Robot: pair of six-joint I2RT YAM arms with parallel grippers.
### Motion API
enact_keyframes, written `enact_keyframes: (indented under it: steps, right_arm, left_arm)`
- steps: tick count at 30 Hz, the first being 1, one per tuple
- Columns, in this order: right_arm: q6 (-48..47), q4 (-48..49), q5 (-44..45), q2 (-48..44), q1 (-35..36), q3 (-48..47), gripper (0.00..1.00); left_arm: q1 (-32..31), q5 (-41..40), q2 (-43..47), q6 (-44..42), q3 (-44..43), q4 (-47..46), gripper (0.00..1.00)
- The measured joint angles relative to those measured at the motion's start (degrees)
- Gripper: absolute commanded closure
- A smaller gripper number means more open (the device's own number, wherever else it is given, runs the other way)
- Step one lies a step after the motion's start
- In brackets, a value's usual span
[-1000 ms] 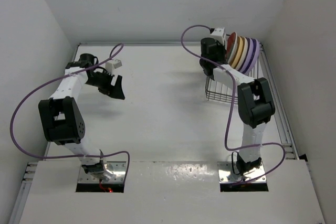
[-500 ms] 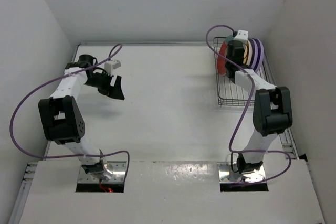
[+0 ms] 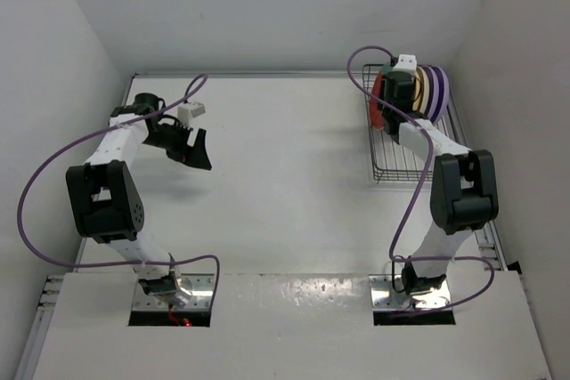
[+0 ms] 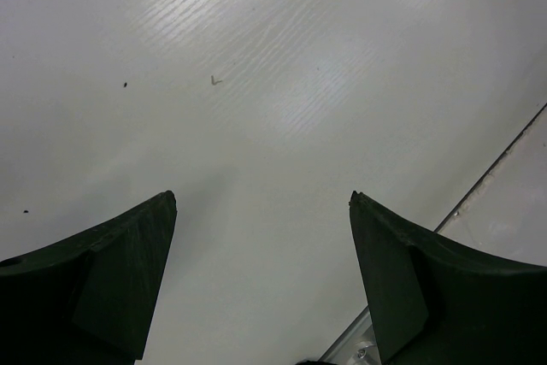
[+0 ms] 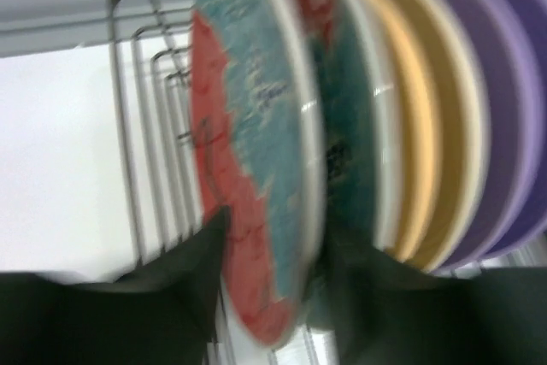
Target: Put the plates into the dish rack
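Right fingers (image 5: 184, 284): narrow, one either side of the front red plate (image 5: 248, 151), letting go of its lower rim. It's blurry, but that looks like a real release.
Left fingers (image 4: 111, 271): spread wide, holding nothing, hanging over the white worktop (image 4: 282, 66) well away on the left.
Plates (image 3: 427, 91): all on edge, packed face to face at the far end of the dish rack (image 3: 392, 162). From the front they go red-teal, red-teal, orange-yellow, cream, then lilac.
Dish rack: long axis runs near-to-far, in the far right corner.
Room: bare wire slots on the near side of the plates; right-hand rail (image 3: 472, 175) just beside the rack, back wall (image 3: 294, 15) close behind.
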State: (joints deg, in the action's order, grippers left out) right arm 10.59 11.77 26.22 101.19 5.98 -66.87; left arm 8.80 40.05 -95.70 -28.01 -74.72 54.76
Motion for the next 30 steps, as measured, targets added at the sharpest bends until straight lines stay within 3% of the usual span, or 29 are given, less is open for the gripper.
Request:
enact_keyframes:
  steps: [8,10,16,19,25,30]
  right_arm:
    - [-3.1,-8.61,0.55,-3.23,3.48,-1.14,0.15]
    - [-3.78,-11.34,0.79,-5.68,4.26,-3.21,0.0]
    - [-3.04,-19.19,-0.11,-19.65,5.64,-8.33,0.0]
    - [-2.27,-23.47,-6.4,-31.5,5.38,-5.7,0.0]
    - [1.25,-33.35,-23.98,-51.78,5.38,10.03,0.0]
    - [13.97,-42.29,-31.91,-60.89,5.49,29.27,0.0]
  left_arm:
    - [0.26,0.24,0.0,0.0,-0.33,0.02,0.13]
    - [0.26,0.22,0.0,0.0,-0.85,0.07,0.13]
    - [0.26,-1.53,0.04,0.0,-2.03,0.0,0.12]
    - [0.26,-3.93,0.5,0.33,-2.03,-0.26,0.12]
    - [0.09,-10.99,3.85,3.23,-0.13,-3.61,0.09]
    - [-0.94,-15.5,7.02,5.14,2.1,-5.75,0.05]
